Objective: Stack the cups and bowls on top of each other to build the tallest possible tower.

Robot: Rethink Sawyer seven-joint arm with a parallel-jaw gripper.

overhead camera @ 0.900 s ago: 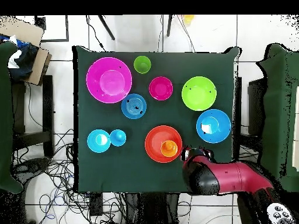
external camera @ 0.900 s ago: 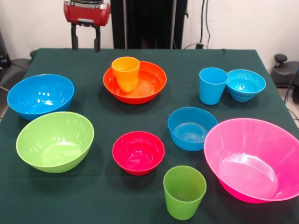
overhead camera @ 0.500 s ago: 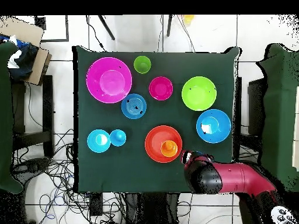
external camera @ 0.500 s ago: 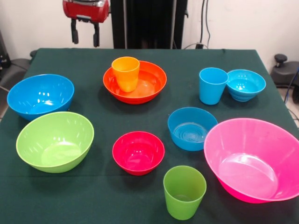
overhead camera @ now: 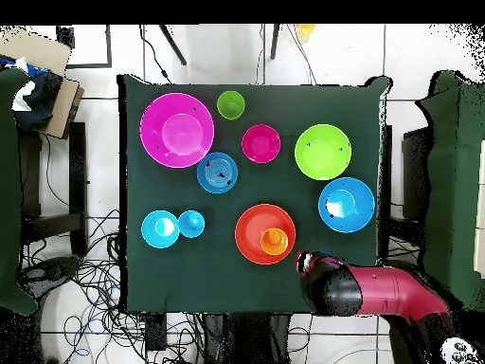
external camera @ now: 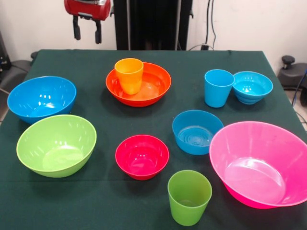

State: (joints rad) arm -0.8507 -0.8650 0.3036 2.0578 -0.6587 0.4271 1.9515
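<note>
Tool [external camera: 87, 32] seen with fingers apart, empty, above the desk's [external camera: 96, 64] far edge. Orange cup [external camera: 129, 75] stands upright inside the wide orange bowl [external camera: 154, 85]. Judged light, stiff, slippery; rim grasp advised.

Open cloth is left along the table's [external camera: 144, 57] far edge and down the middle lane between the orange bowl [external camera: 139, 84] and red bowl [external camera: 142, 156]. The right side is crowded by the pink bowl [external camera: 261, 163], medium blue bowl [external camera: 197, 132] and light blue cup [external camera: 218, 88].
</note>
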